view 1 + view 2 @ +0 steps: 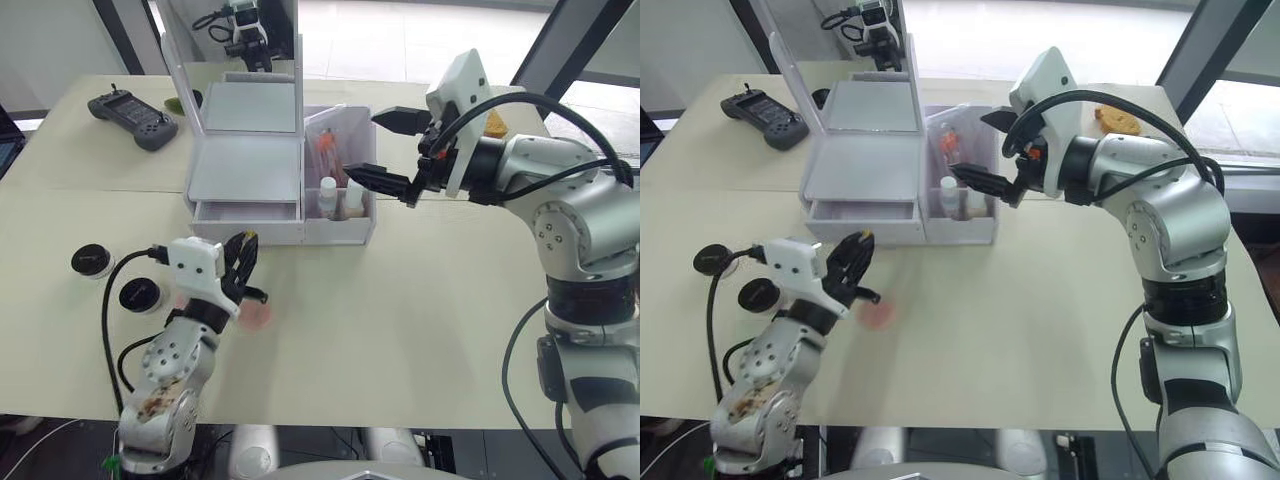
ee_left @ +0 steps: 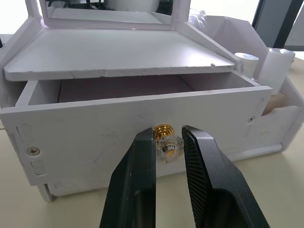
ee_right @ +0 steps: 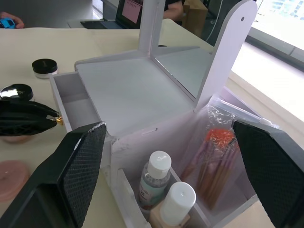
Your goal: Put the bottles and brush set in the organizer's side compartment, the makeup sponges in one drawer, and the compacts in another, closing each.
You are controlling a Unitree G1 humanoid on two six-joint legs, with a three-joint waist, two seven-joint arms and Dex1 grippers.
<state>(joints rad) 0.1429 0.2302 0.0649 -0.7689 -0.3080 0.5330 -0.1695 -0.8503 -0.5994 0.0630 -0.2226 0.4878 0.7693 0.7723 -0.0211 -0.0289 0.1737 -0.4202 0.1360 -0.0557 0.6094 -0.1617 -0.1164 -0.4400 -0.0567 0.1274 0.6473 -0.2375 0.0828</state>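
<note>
**Ana:** While the left gripper [image 2: 167, 142] is closing its two black fingers [image 2: 137, 175] either side of the gold knob [image 2: 166, 145], the drawer [image 2: 137, 123] is standing pulled out from the organizer [image 1: 250, 160]. I'd say it is gripping there to work that drawer.

**Ben:** And the right gripper [image 1: 385, 150]?

**Ana:** Fingers spread wide, gripping nothing, hovering just above the organizer's side compartment [image 3: 190, 190]. Sitting inside already are the bottles [image 3: 154, 178] and the brush set [image 3: 216, 161], so it looks like it is done there.

**Ben:** The sponges?

**Ana:** Two pink makeup sponges are lying on the table [image 1: 400, 320] in front of the organizer, beside the left gripper. The compacts [image 1: 92, 261] are waiting to the organizer's front left, well apart from it.

**Ben:** So the drawer is open to take those sponges?

**Ana:** That's my read.
</note>
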